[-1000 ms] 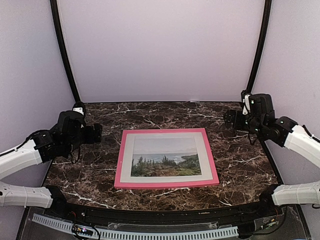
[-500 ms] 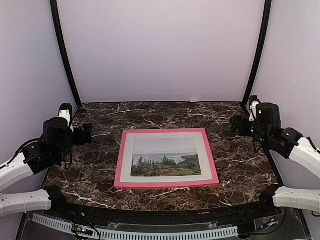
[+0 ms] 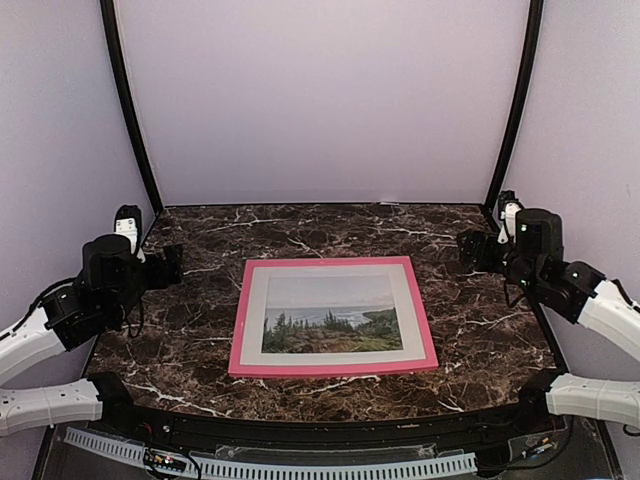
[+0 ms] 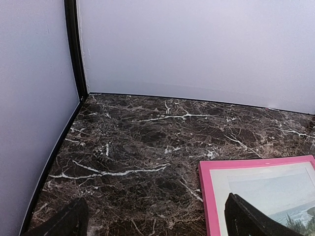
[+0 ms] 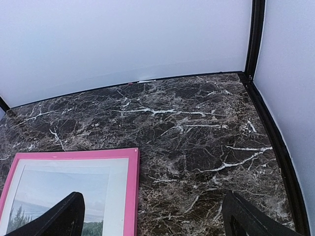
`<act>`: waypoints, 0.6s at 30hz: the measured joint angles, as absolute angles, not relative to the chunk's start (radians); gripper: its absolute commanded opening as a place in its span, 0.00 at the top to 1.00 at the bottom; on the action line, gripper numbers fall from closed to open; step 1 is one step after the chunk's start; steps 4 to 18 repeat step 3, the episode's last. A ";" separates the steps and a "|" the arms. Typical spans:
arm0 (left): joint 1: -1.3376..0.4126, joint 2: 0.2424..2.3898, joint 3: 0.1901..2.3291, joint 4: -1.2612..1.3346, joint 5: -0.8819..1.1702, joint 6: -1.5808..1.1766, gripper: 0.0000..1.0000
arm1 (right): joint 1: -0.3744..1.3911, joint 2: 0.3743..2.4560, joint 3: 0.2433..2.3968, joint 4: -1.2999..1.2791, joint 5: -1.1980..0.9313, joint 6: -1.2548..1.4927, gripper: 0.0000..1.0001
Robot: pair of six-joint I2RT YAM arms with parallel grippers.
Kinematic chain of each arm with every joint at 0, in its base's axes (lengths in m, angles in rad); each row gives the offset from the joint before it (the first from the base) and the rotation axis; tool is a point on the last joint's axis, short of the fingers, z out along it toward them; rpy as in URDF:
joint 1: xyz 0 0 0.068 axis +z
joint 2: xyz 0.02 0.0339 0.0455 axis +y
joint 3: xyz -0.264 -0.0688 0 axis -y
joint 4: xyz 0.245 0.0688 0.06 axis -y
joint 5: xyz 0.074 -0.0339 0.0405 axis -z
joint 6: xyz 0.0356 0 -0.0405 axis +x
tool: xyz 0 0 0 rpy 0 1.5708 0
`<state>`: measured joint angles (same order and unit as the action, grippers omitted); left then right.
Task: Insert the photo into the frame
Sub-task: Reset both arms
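Note:
The pink-red frame (image 3: 333, 363) lies flat, face up, in the middle of the dark marble table. The photo (image 3: 331, 318) of green trees, water and pale sky sits inside it, behind a white mat border. My left gripper (image 3: 172, 266) is open and empty, raised off the table left of the frame. My right gripper (image 3: 468, 248) is open and empty, raised to the right of the frame. The left wrist view shows the frame's far left corner (image 4: 204, 169) between my fingertips (image 4: 246, 219). The right wrist view shows its far right corner (image 5: 132, 155).
The dark marble table (image 3: 330, 232) is enclosed by pale walls at the back and sides, with black corner posts (image 3: 125, 100). A black rim and a white cable track (image 3: 300, 468) run along the near edge.
Both arms have drawn back outward from the frame, the left one the most, and are now nearly still. The frame and photo have not moved.

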<state>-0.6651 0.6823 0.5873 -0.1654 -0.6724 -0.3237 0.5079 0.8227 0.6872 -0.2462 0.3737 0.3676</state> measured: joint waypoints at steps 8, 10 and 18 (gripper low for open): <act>-0.665 0.686 0.587 -0.165 -0.670 -0.324 0.01 | 0.508 0.818 0.685 -0.244 0.374 0.368 0.01; -0.665 0.686 0.587 -0.165 -0.670 -0.324 0.01 | 0.508 0.818 0.685 -0.244 0.374 0.368 0.01; -0.665 0.686 0.587 -0.165 -0.670 -0.324 0.01 | 0.508 0.818 0.685 -0.244 0.374 0.368 0.01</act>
